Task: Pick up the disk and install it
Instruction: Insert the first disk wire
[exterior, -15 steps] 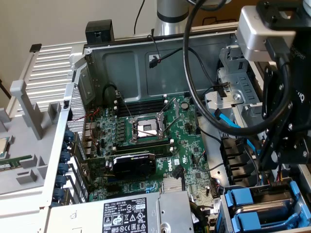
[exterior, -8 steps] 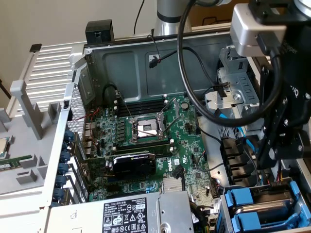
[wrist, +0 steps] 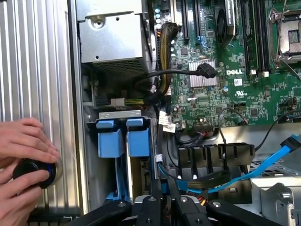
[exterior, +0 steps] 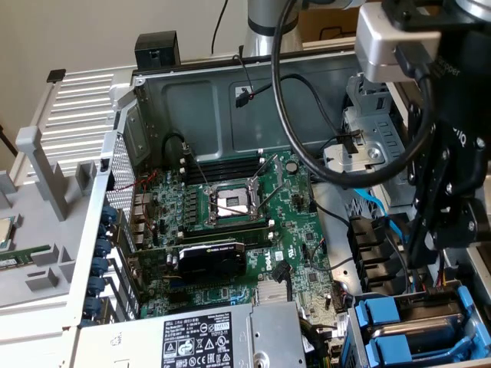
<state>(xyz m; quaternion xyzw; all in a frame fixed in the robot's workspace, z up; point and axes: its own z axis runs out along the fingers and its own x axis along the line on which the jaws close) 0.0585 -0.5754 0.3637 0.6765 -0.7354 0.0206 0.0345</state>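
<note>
Disk (exterior: 418,331), framed by blue rails (wrist: 139,141), sits in the drive cage at the exterior view's lower right, beside the grey power supply (exterior: 215,337). The hand (exterior: 426,238) hangs just above it, fingers (wrist: 157,207) drawn nearly together. A person's hands (wrist: 23,160) hold a round black object over the ribbed metal panel.

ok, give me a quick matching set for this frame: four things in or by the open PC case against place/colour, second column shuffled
Things:
1. graphics card
2. drive carriers
3. hand
4. power supply

Descriptions:
A. on the ribbed metal panel outside the case
B. blue, side by side in the drive bay
C. black, seated on the green board
D. grey box with a black-and-white sticker

Pairs: 1-C, 2-B, 3-A, 4-D
</note>
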